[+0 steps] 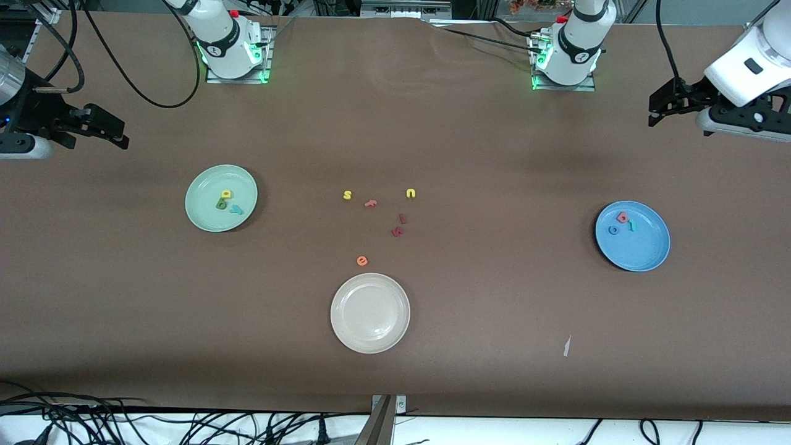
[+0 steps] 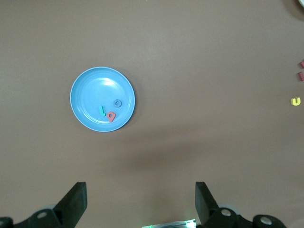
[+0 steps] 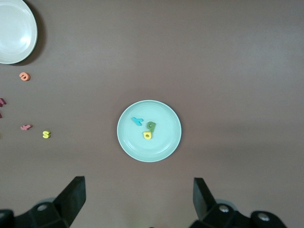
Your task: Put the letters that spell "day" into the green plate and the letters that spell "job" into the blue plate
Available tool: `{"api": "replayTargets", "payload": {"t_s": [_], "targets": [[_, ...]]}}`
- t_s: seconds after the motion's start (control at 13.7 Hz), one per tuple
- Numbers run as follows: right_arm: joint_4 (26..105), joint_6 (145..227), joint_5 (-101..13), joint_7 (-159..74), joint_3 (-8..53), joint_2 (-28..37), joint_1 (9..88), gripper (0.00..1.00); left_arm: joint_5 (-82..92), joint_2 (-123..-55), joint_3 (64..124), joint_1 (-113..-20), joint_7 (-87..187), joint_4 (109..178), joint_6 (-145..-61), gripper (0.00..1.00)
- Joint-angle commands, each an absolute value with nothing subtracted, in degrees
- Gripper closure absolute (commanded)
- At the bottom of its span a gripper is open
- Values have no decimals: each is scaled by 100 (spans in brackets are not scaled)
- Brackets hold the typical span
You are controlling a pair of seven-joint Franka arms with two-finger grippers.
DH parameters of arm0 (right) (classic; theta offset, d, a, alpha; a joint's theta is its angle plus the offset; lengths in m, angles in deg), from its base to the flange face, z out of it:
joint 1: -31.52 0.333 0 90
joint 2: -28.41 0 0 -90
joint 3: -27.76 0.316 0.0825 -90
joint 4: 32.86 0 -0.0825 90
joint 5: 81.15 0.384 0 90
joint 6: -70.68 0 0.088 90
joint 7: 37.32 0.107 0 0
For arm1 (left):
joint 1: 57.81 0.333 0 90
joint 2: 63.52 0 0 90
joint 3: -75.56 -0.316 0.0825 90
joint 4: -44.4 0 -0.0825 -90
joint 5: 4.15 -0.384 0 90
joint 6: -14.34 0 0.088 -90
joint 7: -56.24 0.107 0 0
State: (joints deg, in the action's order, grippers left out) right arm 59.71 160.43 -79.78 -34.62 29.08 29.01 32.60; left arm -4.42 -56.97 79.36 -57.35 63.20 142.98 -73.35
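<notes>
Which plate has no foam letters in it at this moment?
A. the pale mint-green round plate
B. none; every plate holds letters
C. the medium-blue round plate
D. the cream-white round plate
D: the cream-white round plate is bare, while the pale mint-green round plate holds three foam letters and the medium-blue round plate holds another three letters.

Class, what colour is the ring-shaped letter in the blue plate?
Blue letter o, clearest in the left wrist view.

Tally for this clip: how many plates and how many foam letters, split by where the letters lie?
Plates: 3 (green plate, blue plate, white plate)
Letters in green plate: 3
Letters in blue plate: 3
Loose letters on table: 6
Total: 15
</notes>
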Motion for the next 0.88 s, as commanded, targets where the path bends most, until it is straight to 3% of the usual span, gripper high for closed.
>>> {"api": "replayTargets", "payload": {"t_s": [0.0,0.8], "targets": [[5960,16024,-7974,-3425,2882,2946,3293,0,-362,-6211,7960,-5755,6230,13503,-6953,0],[5960,16016,-7966,-3425,2882,2946,3293,0,-327,-6598,7943,-5693,6230,12983,-6767,0]]}}
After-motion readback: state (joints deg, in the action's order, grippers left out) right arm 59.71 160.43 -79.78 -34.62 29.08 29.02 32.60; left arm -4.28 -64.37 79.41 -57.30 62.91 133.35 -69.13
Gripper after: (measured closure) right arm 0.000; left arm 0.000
